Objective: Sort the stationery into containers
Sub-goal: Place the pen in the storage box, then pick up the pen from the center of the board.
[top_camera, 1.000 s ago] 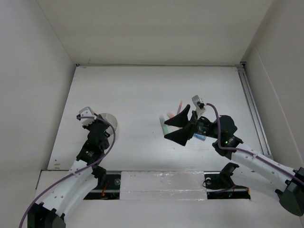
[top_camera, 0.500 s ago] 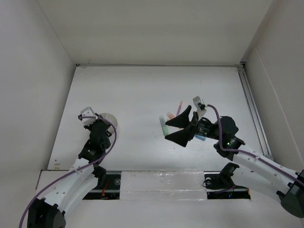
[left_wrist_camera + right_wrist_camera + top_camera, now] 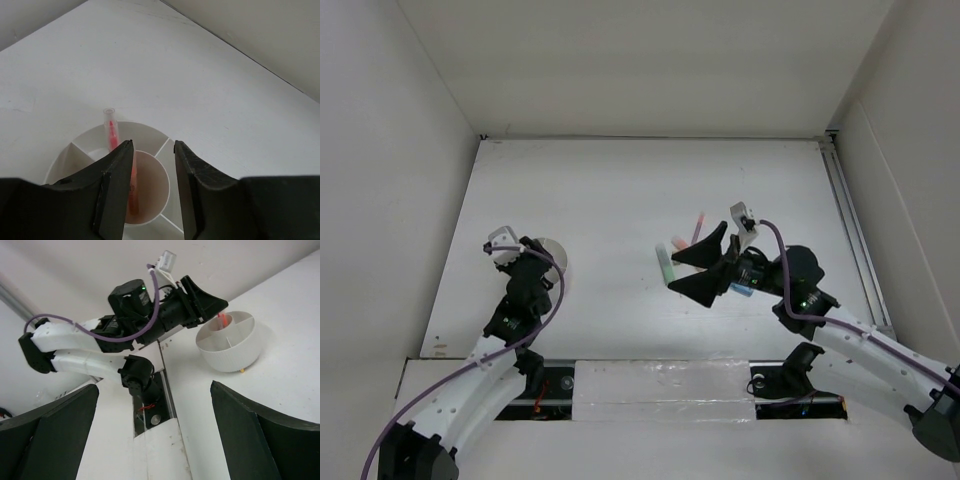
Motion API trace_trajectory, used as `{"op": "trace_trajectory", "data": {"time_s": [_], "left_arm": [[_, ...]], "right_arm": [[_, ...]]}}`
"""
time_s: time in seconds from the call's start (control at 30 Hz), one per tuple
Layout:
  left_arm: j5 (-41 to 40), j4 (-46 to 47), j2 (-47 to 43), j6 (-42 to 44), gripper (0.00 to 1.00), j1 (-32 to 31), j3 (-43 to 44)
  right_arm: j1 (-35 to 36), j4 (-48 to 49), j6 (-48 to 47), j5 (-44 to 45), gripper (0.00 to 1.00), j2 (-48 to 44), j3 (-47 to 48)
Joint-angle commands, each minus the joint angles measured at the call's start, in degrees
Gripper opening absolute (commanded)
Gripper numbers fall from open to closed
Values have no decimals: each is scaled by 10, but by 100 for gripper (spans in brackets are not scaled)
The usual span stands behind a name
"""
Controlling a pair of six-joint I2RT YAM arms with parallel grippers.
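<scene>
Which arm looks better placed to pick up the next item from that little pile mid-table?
Probably the right: the right gripper hangs open beside the stubby green marker and thin pink pen. The left gripper is away over the round white divided plastic tub, a red pen in its central cup.

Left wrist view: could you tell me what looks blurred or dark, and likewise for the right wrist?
Left wrist: near fingers dark and soft-edged, tub and red pen fairly sharp. Right wrist: fingers featureless black wedges, tub evenly lit.
</scene>
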Motion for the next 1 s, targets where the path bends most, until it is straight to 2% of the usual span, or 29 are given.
{"op": "trace_trajectory", "data": {"time_s": [0.0, 0.1, 0.13, 0.17, 0.2, 0.23, 0.33, 0.47, 0.5, 0.63, 0.73, 0.83, 0.87, 0.93, 0.97], "left_arm": [[34, 15, -10, 2, 35, 1, 13], [81, -8, -17, 8, 42, 1, 47], [94, -16, -22, 8, 47, 1, 58], [106, -27, -23, -1, 60, 1, 78], [114, -32, -23, -11, 72, -4, 86], [122, -32, -23, -11, 100, -4, 92], [155, -34, -9, -39, 100, -4, 121], [176, -110, -4, -117, 100, -4, 196], [194, -146, -4, -127, 100, -4, 232], [281, -154, -33, -139, 100, -4, 270], [324, -154, -76, -210, 100, -4, 270], [390, -103, -116, -188, 100, -4, 256], [419, -103, -116, -188, 100, -4, 250], [428, -103, -116, -171, 100, -4, 269], [428, -139, -103, -157, 100, -4, 298]], "right_arm": [[-1, -23, -10, 48, 100, -7, 15], [-1, -104, -10, 160, 100, 3, 47], [-1, -129, -3, 195, 100, 22, 57], [-1, -178, 3, 261, 100, 33, 68], [-1, -202, 9, 292, 100, 46, 89], [-1, -225, 26, 322, 100, 70, 99], [-12, -283, 55, 416, 100, 104, 121], [-41, -361, 168, 535, 100, 164, 137], [-51, -380, 176, 541, 100, 177, 137], [-96, -402, 176, 536, 100, 260, 185], [-117, -402, 158, 517, 100, 335, 237], [-137, -421, 150, 516, 96, 410, 301], [-143, -448, 144, 529, 96, 430, 323], [-143, -484, 139, 553, 94, 488, 388], [-143, -523, 139, 574, 94, 508, 410]]}}
